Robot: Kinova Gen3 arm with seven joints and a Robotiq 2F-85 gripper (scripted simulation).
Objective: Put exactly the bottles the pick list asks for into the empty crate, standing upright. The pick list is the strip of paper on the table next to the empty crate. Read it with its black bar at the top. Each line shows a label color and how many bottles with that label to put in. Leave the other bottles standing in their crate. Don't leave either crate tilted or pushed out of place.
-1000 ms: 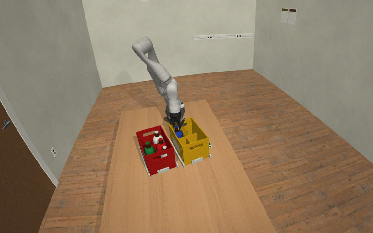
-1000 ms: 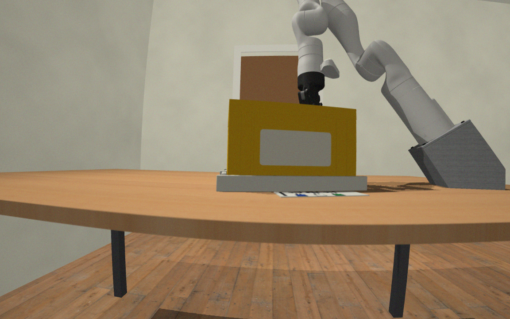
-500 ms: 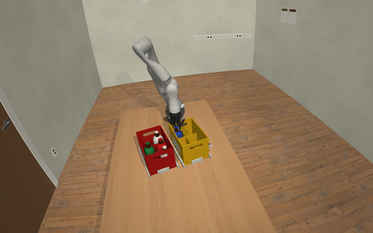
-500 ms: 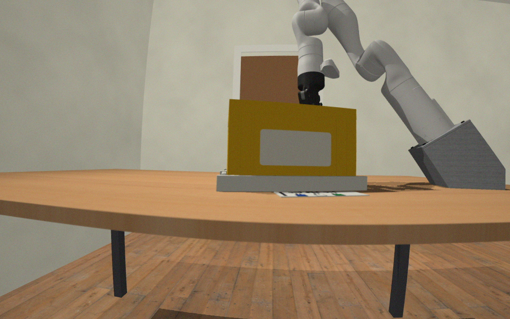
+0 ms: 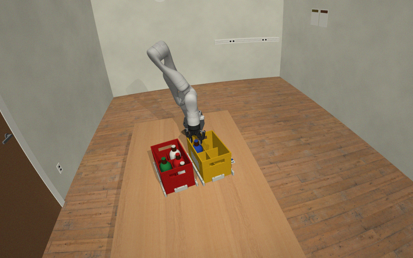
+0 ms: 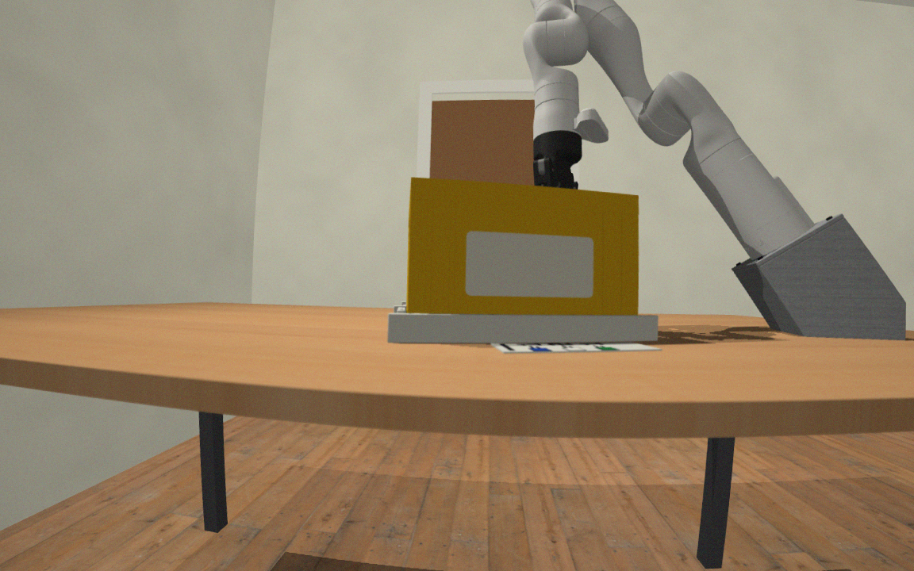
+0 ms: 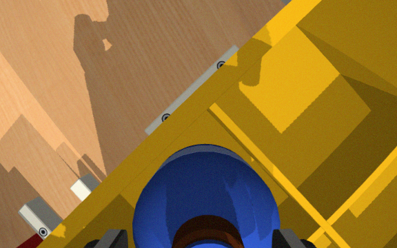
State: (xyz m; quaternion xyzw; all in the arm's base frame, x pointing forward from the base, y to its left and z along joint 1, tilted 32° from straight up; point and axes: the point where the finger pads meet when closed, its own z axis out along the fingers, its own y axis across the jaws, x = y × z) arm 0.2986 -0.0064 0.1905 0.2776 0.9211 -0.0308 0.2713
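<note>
The yellow crate stands right of the red crate on the table. A blue-label bottle with a blue cap stands upright in the yellow crate's back left compartment. My gripper is right above it, fingers open on either side of the cap and not touching it. The red crate holds a green-label bottle, a white-label bottle and a red-label bottle. The pick list lies beside the yellow crate; its lines are too small to read.
Both crates sit in grey base brackets. The yellow crate's other compartments are empty. The robot's base stands at the table's far end. A corner of the red crate shows in the wrist view.
</note>
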